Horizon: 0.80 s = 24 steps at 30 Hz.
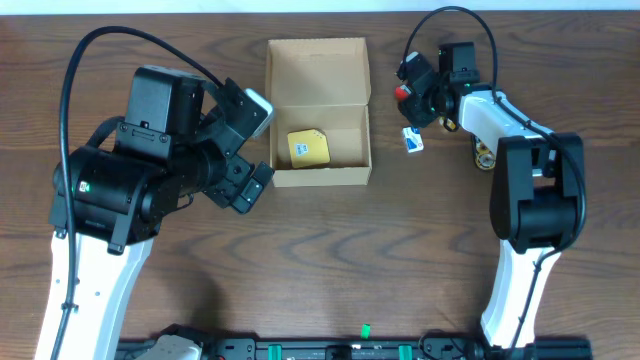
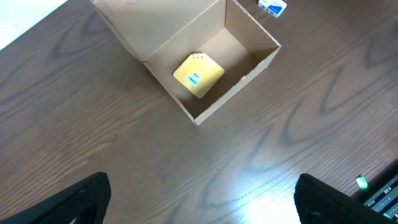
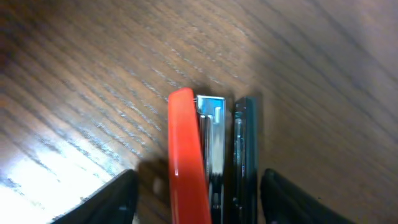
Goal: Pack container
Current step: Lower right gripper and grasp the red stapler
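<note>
While its flap lid lies thrown back, the plain tan cardboard box [image 1: 345, 135] sits mid-table, holding a square yellow pad [image 1: 308, 147]; left gripper [image 2: 202, 202] gapes beside it; right gripper [image 3: 199, 199] straddles a red stapler [image 3: 186, 155], jaws apart, untouching.

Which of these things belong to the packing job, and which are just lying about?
Part of the job: cardboard box, open; yellow pad inside it; red stapler between the fingers of the right gripper.
Lying about, perhaps waiting: small blue-and-white item on the table beside the box; left gripper, open, holding nothing.
</note>
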Tool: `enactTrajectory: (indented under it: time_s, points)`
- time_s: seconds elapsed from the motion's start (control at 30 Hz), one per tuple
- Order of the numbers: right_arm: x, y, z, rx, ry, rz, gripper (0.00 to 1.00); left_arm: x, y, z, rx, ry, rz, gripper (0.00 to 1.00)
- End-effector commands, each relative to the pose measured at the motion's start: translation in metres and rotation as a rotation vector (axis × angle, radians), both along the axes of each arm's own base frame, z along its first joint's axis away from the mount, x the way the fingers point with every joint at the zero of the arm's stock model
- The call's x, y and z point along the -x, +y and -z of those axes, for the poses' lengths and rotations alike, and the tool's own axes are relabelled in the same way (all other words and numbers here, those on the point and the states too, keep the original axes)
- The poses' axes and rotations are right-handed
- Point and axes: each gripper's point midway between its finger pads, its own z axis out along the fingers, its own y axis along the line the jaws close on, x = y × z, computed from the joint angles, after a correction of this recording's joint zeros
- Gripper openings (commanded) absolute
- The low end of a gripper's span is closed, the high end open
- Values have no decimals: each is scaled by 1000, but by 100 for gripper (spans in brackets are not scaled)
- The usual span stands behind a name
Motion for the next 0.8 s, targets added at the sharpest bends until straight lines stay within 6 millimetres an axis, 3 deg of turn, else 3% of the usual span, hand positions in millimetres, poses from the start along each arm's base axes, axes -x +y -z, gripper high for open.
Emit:
enactTrajectory:
  time_s: [0.0,0.23,0.37,0.57,0.77]
  points:
    - [4,-8,10,1,38,31,50,-1,1,-5,-4,-15,1,95]
    - [4,-8,10,-36,57,98,31,-1,1,-5,-4,-15,1,95]
    - [4,-8,10,-45,62,113,1,-1,1,-5,-4,-15,1,95]
    - [-2,-5,-4,-80,45,157,1,-1,1,-5,-4,-15,1,95]
    - [-14,-5,-64,-119,-66,184,1,-1,1,-5,-4,-15,1,95]
